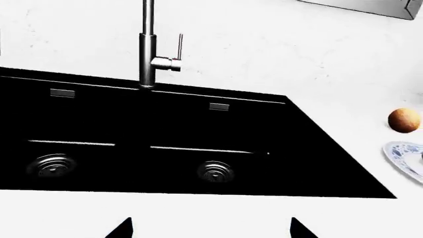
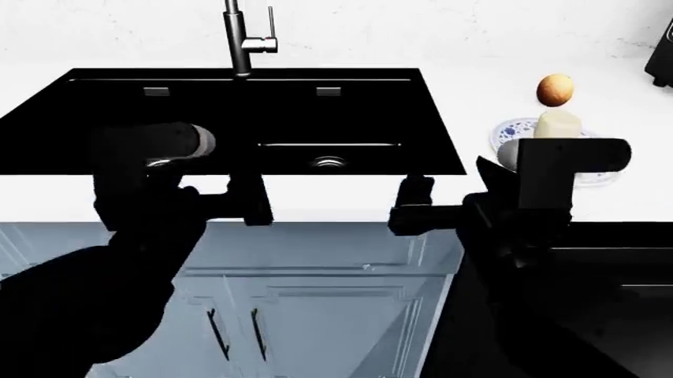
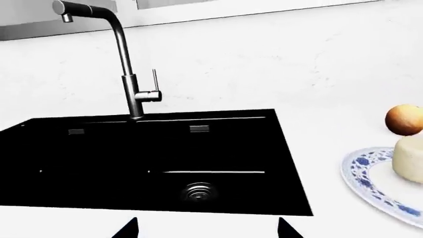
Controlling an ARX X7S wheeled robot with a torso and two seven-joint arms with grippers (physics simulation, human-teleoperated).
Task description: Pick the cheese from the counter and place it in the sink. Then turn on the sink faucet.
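Note:
The cheese [image 2: 559, 124] is a pale cream cylinder lying on a blue-and-white plate [image 2: 512, 131] on the white counter [image 2: 484, 87], right of the black double sink [image 2: 105, 110]. It also shows at the edge of the right wrist view [image 3: 409, 154]. The faucet [image 2: 243, 39] stands behind the sink's middle, its lever upright [image 3: 154, 79]. My left gripper [image 1: 211, 228] is open and empty over the counter's front strip before the sink. My right gripper [image 3: 206, 228] is open and empty beside it, left of the plate and short of it.
A round orange-brown fruit [image 2: 555, 89] lies behind the plate, also in the wrist views [image 1: 403, 120] [image 3: 404, 119]. A dark appliance [image 2: 663, 63] stands at the far right. Cabinet doors [image 2: 315, 299] are below the counter. Both sink basins hold only their drains [image 1: 215, 171].

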